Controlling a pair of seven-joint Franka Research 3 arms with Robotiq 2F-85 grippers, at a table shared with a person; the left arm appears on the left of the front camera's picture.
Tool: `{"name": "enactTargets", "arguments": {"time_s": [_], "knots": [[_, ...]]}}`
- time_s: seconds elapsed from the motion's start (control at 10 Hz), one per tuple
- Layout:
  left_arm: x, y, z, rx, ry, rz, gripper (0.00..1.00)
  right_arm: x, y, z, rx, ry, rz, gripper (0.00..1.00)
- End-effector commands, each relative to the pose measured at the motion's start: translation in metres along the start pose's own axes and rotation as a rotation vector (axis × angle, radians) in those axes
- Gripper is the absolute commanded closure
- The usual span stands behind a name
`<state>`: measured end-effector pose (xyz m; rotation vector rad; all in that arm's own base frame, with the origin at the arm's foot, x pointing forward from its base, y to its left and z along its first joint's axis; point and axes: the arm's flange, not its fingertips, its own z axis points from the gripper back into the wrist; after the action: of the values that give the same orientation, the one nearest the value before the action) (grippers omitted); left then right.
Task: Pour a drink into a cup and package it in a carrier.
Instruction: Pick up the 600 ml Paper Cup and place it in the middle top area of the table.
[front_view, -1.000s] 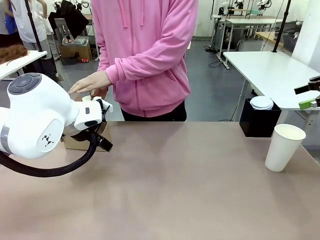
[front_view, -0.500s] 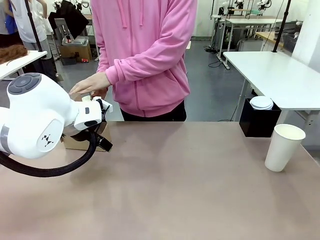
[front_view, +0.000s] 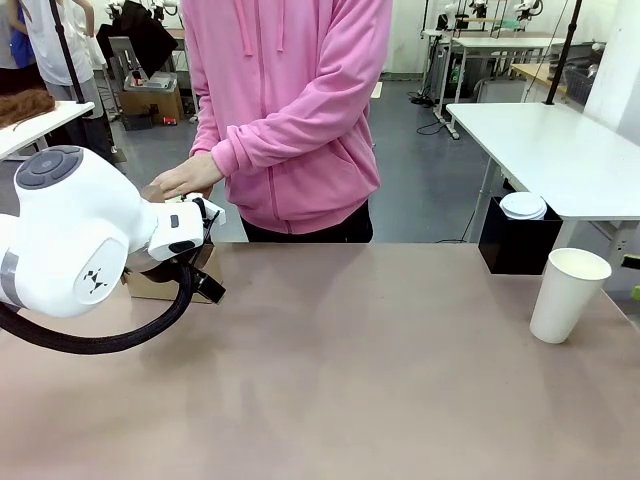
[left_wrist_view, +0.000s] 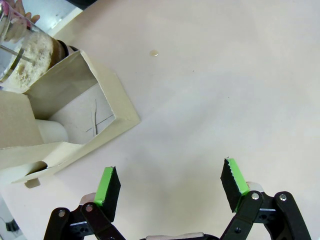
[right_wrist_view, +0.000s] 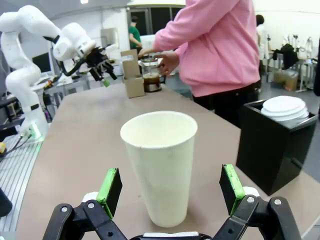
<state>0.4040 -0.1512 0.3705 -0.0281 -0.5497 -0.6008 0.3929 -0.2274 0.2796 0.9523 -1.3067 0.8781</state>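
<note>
The right gripper (right_wrist_view: 170, 172) is wide open and empty, facing the tall white paper cup (right_wrist_view: 159, 150) (ready to grab it, I think); the left gripper (left_wrist_view: 170, 172) is open and empty too

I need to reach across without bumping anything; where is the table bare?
The broad middle of the table is bare, from the carrier at the far left to the cup near the right edge. Crowded: the far left corner, where carrier, carafe, the person's hand and the left arm meet.
</note>
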Motion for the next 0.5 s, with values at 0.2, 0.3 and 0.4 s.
{"name": "enactTargets", "arguments": {"time_s": [0.2, 0.3, 0.4], "knots": [[0.000, 0.000, 0.000, -0.001, -0.001, 0.000, 0.00, -0.023, 0.001, -0.016, 0.001, -0.043, 0.012, 0.00], [0.000, 0.000, 0.000, -0.001, -0.001, 0.000, 0.00, -0.026, 0.002, -0.022, -0.006, -0.040, 0.010, 0.00], [0.000, 0.000, 0.000, -0.001, -0.001, 0.000, 0.00, -0.026, 0.001, -0.027, -0.022, -0.050, 0.009, 0.00]]}}
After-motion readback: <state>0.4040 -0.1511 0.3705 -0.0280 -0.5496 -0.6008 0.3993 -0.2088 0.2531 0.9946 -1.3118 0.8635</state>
